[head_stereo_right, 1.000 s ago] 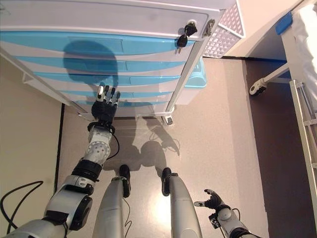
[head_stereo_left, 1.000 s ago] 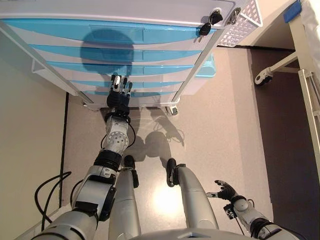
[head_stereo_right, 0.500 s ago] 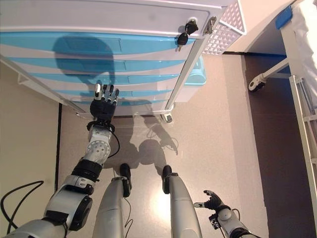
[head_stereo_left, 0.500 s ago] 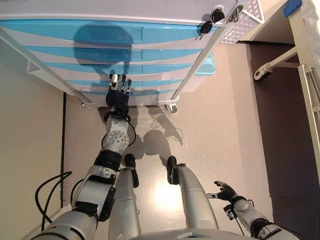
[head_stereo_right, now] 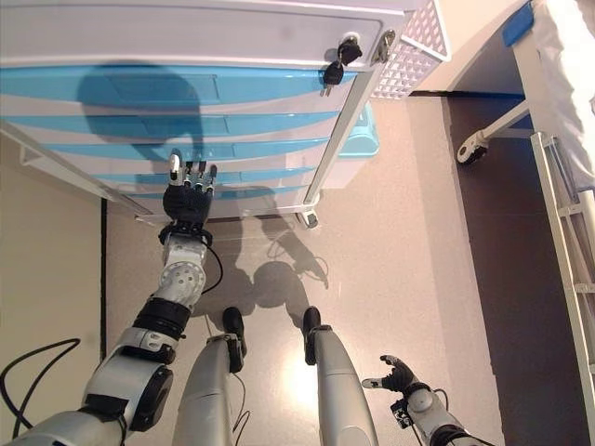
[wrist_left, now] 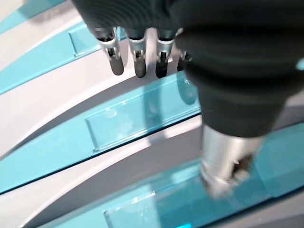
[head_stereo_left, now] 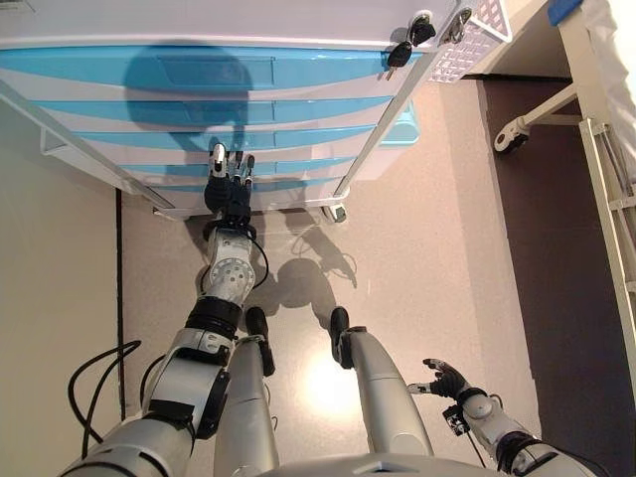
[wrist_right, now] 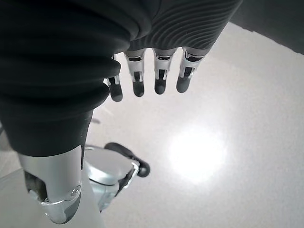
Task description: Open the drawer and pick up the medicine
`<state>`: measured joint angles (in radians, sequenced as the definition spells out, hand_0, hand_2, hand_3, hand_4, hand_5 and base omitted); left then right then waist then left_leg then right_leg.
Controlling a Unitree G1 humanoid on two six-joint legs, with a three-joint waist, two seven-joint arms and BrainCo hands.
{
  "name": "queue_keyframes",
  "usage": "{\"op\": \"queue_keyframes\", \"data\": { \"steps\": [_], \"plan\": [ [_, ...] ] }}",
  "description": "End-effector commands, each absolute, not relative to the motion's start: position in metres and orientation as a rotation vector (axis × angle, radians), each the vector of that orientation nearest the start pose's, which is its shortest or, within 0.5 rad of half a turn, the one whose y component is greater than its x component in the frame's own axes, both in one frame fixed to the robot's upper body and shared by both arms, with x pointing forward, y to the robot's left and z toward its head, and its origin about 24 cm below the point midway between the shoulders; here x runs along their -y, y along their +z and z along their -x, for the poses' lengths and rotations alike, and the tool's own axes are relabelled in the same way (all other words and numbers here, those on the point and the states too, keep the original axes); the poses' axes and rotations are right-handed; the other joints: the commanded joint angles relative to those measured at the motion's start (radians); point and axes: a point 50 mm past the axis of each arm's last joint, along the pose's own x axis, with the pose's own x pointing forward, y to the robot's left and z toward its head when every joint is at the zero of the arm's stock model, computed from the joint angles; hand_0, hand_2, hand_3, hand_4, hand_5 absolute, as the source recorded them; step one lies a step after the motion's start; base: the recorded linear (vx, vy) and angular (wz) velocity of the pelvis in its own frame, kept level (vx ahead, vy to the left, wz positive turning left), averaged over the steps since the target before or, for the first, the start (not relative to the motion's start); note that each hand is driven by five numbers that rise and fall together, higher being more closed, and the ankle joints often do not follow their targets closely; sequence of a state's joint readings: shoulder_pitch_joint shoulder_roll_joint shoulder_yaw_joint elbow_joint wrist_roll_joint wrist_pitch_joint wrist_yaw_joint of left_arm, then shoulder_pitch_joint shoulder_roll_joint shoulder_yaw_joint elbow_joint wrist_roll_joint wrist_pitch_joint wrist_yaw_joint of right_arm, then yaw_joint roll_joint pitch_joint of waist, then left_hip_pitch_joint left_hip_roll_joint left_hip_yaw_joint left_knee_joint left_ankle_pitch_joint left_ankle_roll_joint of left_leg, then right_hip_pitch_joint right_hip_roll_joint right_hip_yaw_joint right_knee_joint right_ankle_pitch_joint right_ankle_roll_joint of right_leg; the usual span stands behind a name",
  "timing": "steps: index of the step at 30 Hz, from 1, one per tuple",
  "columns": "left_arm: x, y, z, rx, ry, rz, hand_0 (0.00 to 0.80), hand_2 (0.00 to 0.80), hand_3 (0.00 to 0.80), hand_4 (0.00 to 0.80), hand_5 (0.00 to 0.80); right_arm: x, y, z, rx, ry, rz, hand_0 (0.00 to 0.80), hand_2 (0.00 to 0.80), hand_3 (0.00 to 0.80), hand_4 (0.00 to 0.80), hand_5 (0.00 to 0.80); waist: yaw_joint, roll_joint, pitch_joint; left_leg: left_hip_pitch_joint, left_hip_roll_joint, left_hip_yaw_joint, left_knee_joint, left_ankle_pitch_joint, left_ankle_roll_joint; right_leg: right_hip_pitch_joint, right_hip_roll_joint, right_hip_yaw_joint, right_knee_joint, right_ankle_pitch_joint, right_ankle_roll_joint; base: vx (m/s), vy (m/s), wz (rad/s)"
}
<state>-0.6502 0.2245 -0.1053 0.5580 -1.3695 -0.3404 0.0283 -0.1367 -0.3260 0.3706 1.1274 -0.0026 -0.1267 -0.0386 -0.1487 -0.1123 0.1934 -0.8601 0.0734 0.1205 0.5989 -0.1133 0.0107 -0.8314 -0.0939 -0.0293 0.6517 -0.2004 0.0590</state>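
Note:
A white cabinet [head_stereo_left: 298, 15] with several blue drawer fronts stands ahead, and every drawer is closed. My left hand [head_stereo_left: 227, 191] is stretched out in front of the lower drawers, fingers [wrist_left: 137, 61] straight and open, just short of a blue drawer front [wrist_left: 137, 118]. The thumb [wrist_left: 221, 161] points at the drawer front below it. My right hand [head_stereo_left: 447, 379] hangs low at the lower right, open and holding nothing, its fingers [wrist_right: 156, 78] over bare floor. No medicine shows in any view.
Keys [head_stereo_left: 405, 45] hang from a lock at the cabinet's top right corner. A white perforated basket [head_stereo_left: 475, 35] is fixed to its right side, with a light blue bin [head_stereo_left: 402, 129] behind. A bed frame with a caster [head_stereo_left: 512, 139] stands at the right.
The camera has shifted a little, so the cabinet sits further left in the picture. My left hand stays stretched towards the lower drawers. The right hand has not moved.

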Motion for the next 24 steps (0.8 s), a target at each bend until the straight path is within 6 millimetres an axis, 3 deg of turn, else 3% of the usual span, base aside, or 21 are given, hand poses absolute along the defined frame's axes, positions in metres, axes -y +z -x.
{"op": "queue_keyframes", "data": {
  "steps": [1,3,5,7,14,17,19,20,21,22,24],
  "plan": [
    [-0.154,0.222,-0.369,0.603,-0.235,1.021,0.097,0.097,0.097,0.097,0.097,0.256,-0.131,-0.154,-0.951,0.138,0.608,0.000,0.000,0.000,0.000,0.000,0.010,0.045,-0.048,0.068,-0.049,0.002,0.000,-0.114,0.051,0.006,0.029,-0.024,-0.108,0.127,-0.004,0.000,0.000,0.00],
    [-0.154,0.224,-0.369,0.609,-0.241,1.013,0.085,0.085,0.085,0.085,0.085,0.257,-0.131,-0.152,-0.956,0.139,0.609,0.000,0.000,0.000,0.000,0.000,0.010,0.045,-0.050,0.072,-0.052,0.001,-0.007,-0.112,0.050,0.008,0.028,-0.025,-0.112,0.129,-0.004,-0.003,-0.002,0.02],
    [-0.152,0.227,-0.368,0.616,-0.254,1.012,0.138,0.138,0.138,0.138,0.138,0.257,-0.132,-0.152,-0.961,0.140,0.614,0.000,0.000,0.000,0.000,0.000,0.011,0.047,-0.051,0.077,-0.054,0.001,-0.013,-0.109,0.050,0.011,0.026,-0.024,-0.115,0.134,-0.004,-0.006,-0.002,0.04],
    [-0.151,0.230,-0.368,0.625,-0.269,0.999,0.339,0.339,0.339,0.339,0.339,0.258,-0.131,-0.153,-0.963,0.141,0.619,0.000,0.000,0.000,0.000,0.000,0.014,0.048,-0.050,0.085,-0.055,0.003,-0.028,-0.103,0.049,0.018,0.023,-0.023,-0.126,0.140,-0.003,0.000,0.000,0.00],
    [-0.144,0.247,-0.363,0.675,-0.339,0.964,0.273,0.273,0.273,0.273,0.273,0.260,-0.132,-0.150,-0.975,0.150,0.629,0.000,0.000,0.000,0.000,0.000,0.020,0.052,-0.045,0.118,-0.065,-0.001,-0.070,-0.082,0.044,0.050,0.018,-0.026,-0.159,0.154,0.000,0.002,-0.002,0.01],
    [-0.140,0.256,-0.360,0.702,-0.378,0.941,0.282,0.282,0.282,0.282,0.282,0.263,-0.132,-0.148,-0.985,0.149,0.639,0.000,0.000,0.000,0.000,0.000,0.021,0.054,-0.043,0.139,-0.073,-0.006,-0.103,-0.070,0.041,0.071,0.014,-0.028,-0.182,0.162,0.002,0.020,-0.015,0.07],
    [-0.139,0.260,-0.358,0.714,-0.390,0.934,0.329,0.329,0.329,0.329,0.329,0.263,-0.132,-0.147,-0.991,0.152,0.642,0.000,0.000,0.000,0.000,0.000,0.022,0.054,-0.042,0.148,-0.077,-0.007,-0.117,-0.064,0.040,0.079,0.012,-0.029,-0.193,0.164,0.004,0.020,-0.019,0.09],
    [-0.138,0.263,-0.358,0.716,-0.399,0.940,0.533,0.533,0.533,0.533,0.533,0.263,-0.132,-0.147,-0.991,0.156,0.641,0.000,0.000,0.000,0.000,0.000,0.022,0.054,-0.044,0.152,-0.079,-0.011,-0.120,-0.061,0.038,0.086,0.012,-0.030,-0.199,0.164,0.004,0.020,-0.026,0.03],
    [-0.138,0.263,-0.358,0.717,-0.401,0.941,0.574,0.574,0.574,0.574,0.574,0.263,-0.132,-0.147,-0.991,0.156,0.640,0.000,0.000,0.000,0.000,0.000,0.022,0.054,-0.044,0.153,-0.079,-0.011,-0.121,-0.060,0.038,0.089,0.012,-0.032,-0.200,0.164,0.004,0.028,-0.037,0.01],
    [-0.137,0.265,-0.358,0.720,-0.401,0.941,0.800,0.800,0.800,0.800,0.800,0.263,-0.133,-0.147,-0.992,0.155,0.642,0.000,0.000,0.000,0.000,0.000,0.022,0.054,-0.044,0.155,-0.080,-0.014,-0.122,-0.059,0.037,0.092,0.011,-0.032,-0.201,0.163,0.003,0.000,0.000,0.00],
    [-0.137,0.265,-0.359,0.717,-0.399,0.945,0.800,0.800,0.800,0.800,0.800,0.262,-0.132,-0.150,-0.985,0.156,0.642,0.000,0.000,0.000,0.000,0.000,0.022,0.054,-0.044,0.158,-0.079,-0.016,-0.125,-0.057,0.036,0.097,0.010,-0.036,-0.199,0.162,0.003,0.010,-0.016,0.00]
  ]
}}
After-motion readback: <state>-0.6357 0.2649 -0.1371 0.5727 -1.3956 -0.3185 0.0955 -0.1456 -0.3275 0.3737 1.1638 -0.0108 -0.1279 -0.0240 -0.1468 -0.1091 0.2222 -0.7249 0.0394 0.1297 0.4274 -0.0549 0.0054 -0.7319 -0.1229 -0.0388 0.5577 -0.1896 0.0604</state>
